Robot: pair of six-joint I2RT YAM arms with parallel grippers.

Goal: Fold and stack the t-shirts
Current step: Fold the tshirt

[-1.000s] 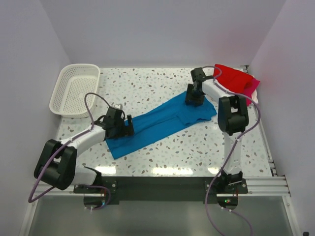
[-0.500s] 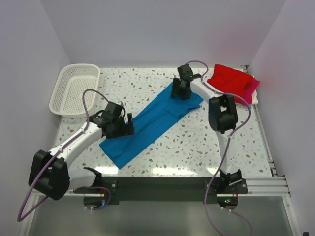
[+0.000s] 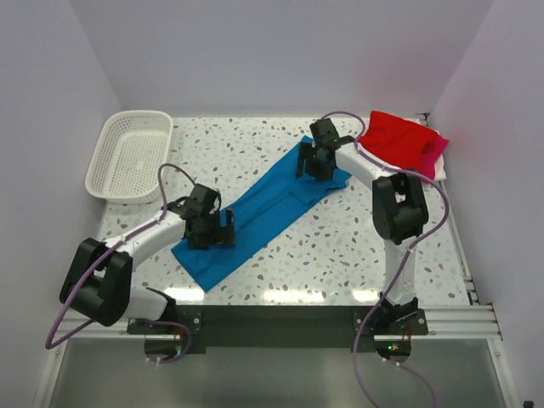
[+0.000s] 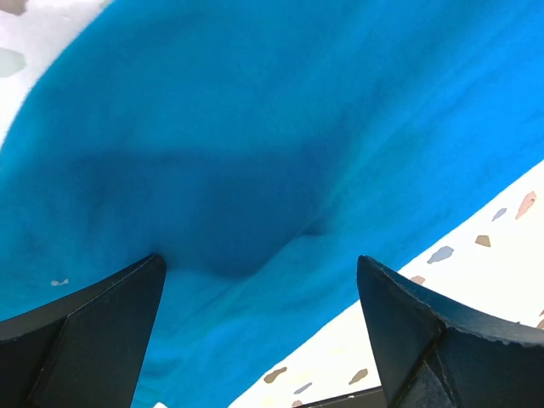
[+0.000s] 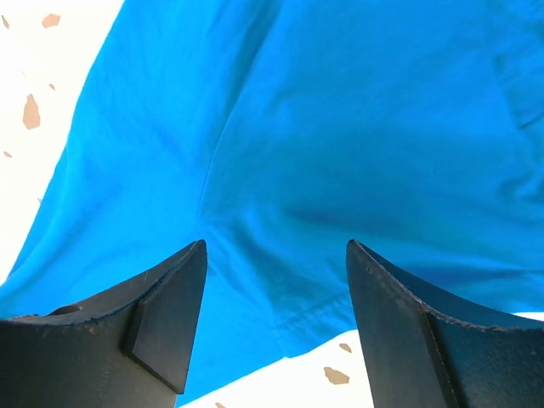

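The bright blue t-shirt lies folded into a long strip, running diagonally across the table from near left to far right. My left gripper hovers open over its near-left end; blue cloth fills the left wrist view, with nothing between the fingers. My right gripper stands open over the far-right end, its fingers apart above the cloth and holding nothing. A red t-shirt lies folded at the far right, on top of a magenta-pink t-shirt that shows only at its edge.
A white mesh basket sits at the far left corner. The speckled tabletop shows beside the blue strip. White walls close in the back and both sides.
The blue t-shirt went from a shallower to a steeper diagonal strip. My right gripper moved left toward the far end and opened wider. My left gripper stayed open over the near end.
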